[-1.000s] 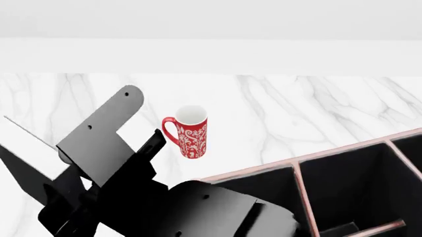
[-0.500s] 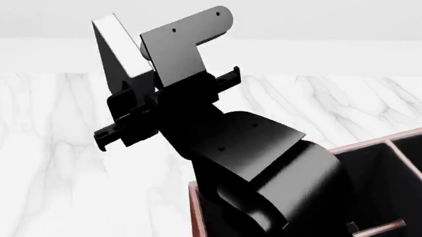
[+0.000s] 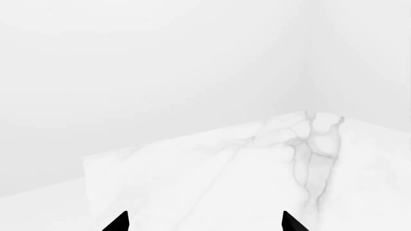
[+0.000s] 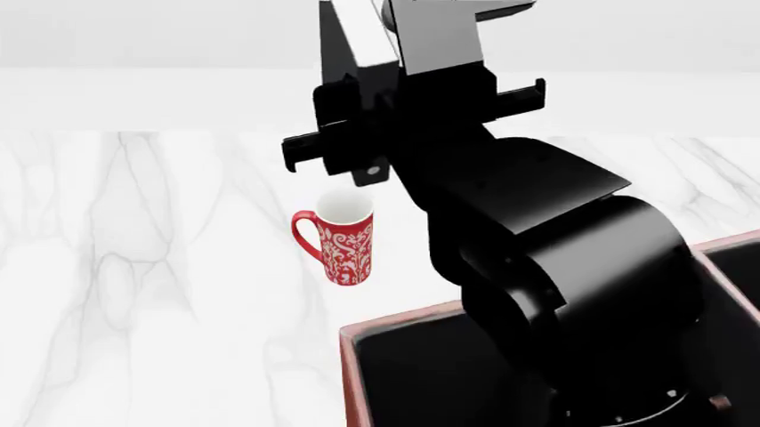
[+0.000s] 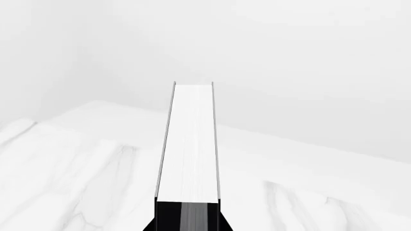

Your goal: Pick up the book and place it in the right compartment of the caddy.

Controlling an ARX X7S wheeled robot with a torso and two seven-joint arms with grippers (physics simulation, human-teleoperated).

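Observation:
My right gripper (image 5: 186, 219) is shut on the black book (image 5: 189, 144), whose white page edge faces the wrist camera. In the head view the right arm is raised high over the table and holds the book (image 4: 348, 40) upright at the top edge, above and behind the caddy. The reddish-brown caddy (image 4: 345, 360) shows at the bottom; the arm hides most of its black interior, and its right end (image 4: 739, 243) shows at the right edge. My left gripper (image 3: 204, 224) is open and empty over the marble; it is out of the head view.
A red patterned mug (image 4: 342, 238) stands on the white marble table (image 4: 142, 267), just behind the caddy's left corner and below the held book. A white wall runs along the back.
My right arm has swung up and to the right with the book. The mug shows again. The arm now covers more of the caddy's middle.

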